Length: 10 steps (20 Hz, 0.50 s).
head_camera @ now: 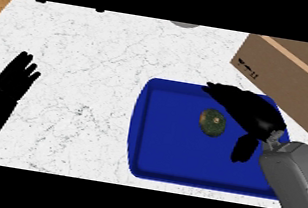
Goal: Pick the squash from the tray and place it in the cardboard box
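- The small, round, green-and-yellow squash (213,122) is lying near the middle of the flat blue plastic tray (171,154), slightly toward the tray's right half, where nothing crowds it and a grasp from the right is unobstructed.
- The right robot hand (249,115) is hovering just beside the squash on its right, fingers extended past it toward the tray's far rim and thumb hanging lower; the hand is spread wide and holding nothing, apparently so that fingers and thumb can bracket the squash.
- Whether any finger is touching the squash cannot be told from the head view.
- The brown cardboard box (303,79) is standing at the upper right, close behind the tray's right corner, so the carry is judged to be short.
- The left robot hand (6,85) is resting at the left edge over the white marbled worktop (90,55), fingers straight and empty, well apart from the tray.
- Judged step: reaching for the squash; lifting and placing are not yet done.
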Each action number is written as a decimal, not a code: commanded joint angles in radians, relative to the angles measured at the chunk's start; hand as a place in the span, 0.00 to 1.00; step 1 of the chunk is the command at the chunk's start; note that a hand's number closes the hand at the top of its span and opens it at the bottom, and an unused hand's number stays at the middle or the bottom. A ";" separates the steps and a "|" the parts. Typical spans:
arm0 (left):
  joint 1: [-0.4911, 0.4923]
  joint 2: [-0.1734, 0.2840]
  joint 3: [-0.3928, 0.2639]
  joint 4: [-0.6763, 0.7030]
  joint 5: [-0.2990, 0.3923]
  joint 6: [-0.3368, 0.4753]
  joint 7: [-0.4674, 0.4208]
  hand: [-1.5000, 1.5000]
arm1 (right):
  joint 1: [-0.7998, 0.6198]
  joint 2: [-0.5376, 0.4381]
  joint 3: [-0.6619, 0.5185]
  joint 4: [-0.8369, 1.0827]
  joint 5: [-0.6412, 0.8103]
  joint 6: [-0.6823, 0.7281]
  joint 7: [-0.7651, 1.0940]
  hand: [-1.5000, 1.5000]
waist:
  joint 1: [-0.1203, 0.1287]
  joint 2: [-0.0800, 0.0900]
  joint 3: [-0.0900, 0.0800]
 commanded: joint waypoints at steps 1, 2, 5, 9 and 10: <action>0.010 -0.042 -0.014 0.008 -0.041 -0.002 -0.009 0.50 | 0.014 0.024 -0.012 0.006 0.067 0.021 -0.016 0.00 | -0.002 0.000 0.000; 0.000 0.004 0.042 0.007 0.008 -0.034 0.011 0.50 | -0.003 0.062 -0.009 -0.082 0.034 0.110 0.102 0.00 | -0.003 -0.001 0.000; -0.040 -0.023 0.020 0.020 -0.033 -0.021 0.012 0.50 | 0.017 0.054 -0.016 0.081 0.118 -0.022 -0.048 0.00 | -0.002 0.000 0.000; -0.041 -0.001 0.076 0.048 -0.004 -0.062 0.029 0.50 | -0.021 0.092 -0.054 0.078 0.139 0.043 0.003 0.00 | -0.001 0.000 0.000; -0.022 -0.049 0.037 0.052 -0.062 -0.028 -0.033 0.50 | -0.009 0.108 -0.027 0.084 0.177 0.018 0.024 0.00 | -0.001 0.000 0.000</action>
